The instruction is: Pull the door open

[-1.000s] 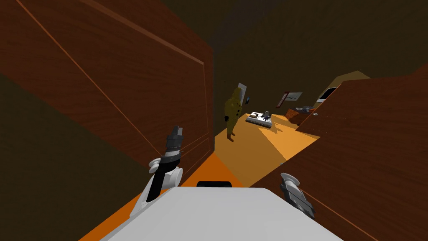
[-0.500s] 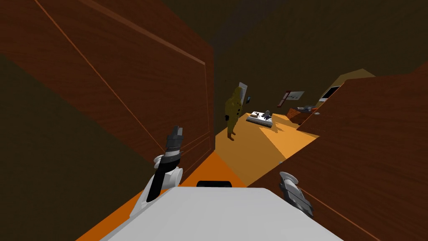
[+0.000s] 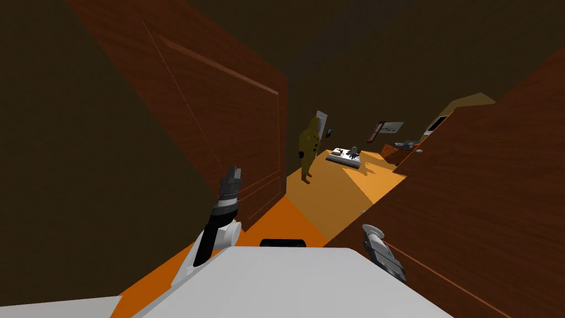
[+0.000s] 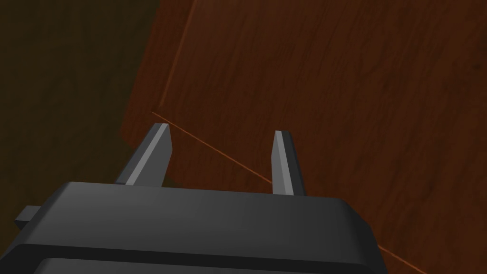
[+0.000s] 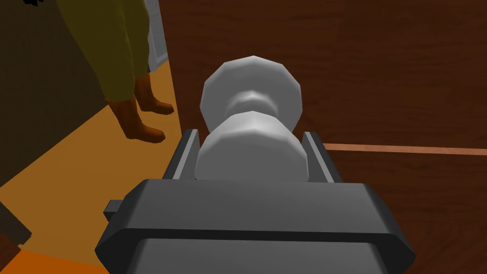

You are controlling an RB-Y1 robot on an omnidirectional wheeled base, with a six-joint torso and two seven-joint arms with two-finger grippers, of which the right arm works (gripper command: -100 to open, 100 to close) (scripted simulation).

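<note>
At our right side, the right gripper (image 5: 249, 135) has its two blades pressed against the sides of the rounded pale grey door knob (image 5: 251, 142), so the grasp is made. That knob sits near the free edge of the dark reddish-brown wooden door (image 3: 485, 193), which slants across the right of the head view and already stands ajar. A wedge of orange floor (image 3: 331, 193) shows between its edge and the brown panelled wooden surface (image 3: 232, 121) on our left. We judge the pull begun, with most of the swing left to do. Whether that left surface is a second leaf or fixed panelling is hard to say. The left gripper (image 4: 221, 129) hangs just before it, blades spread and empty. Open room lies along the floor gap, where a figure in an olive-yellow coat (image 3: 309, 146) stands well beyond. The door's edge must sweep toward our body, so space there is tight.
</note>
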